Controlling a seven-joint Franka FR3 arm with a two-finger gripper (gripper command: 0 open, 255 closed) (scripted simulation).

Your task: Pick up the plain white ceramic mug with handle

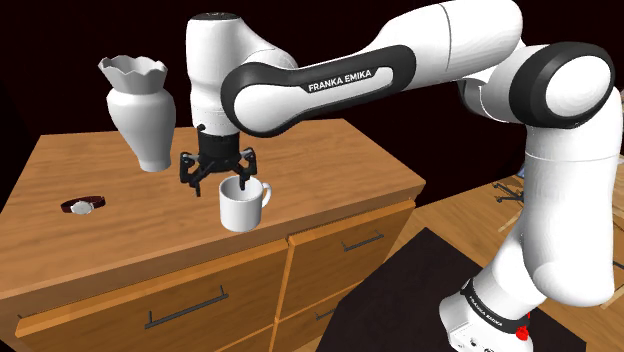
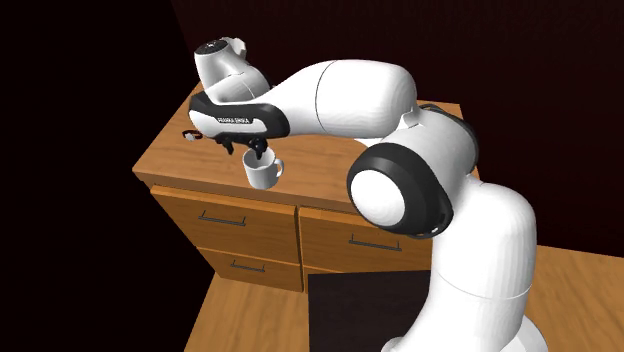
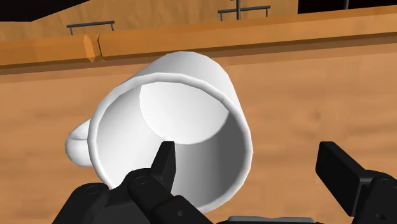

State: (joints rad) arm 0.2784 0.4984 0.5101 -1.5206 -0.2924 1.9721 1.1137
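Plainly, the white mug (image 1: 240, 208) stood upright, mouth up, handle toward the shoulder view's right; the gripper (image 1: 222, 183) straddled its rim, fingers (image 3: 167, 162) apart.

Wooden dresser (image 1: 330, 165) with dark drawer handles (image 1: 186, 309); wood floor (image 2: 250, 325); dark mat (image 1: 400, 290); black area behind

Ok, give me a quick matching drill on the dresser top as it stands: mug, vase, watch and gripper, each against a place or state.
1. mug
2. vase
3. watch
4. gripper

A. lies flat toward the shoulder view's left
B. open, straddling the mug's wall
C. stands at the back, scalloped rim
D. upright near the front edge of the dresser

Pairs: 1-D, 2-C, 3-A, 4-B
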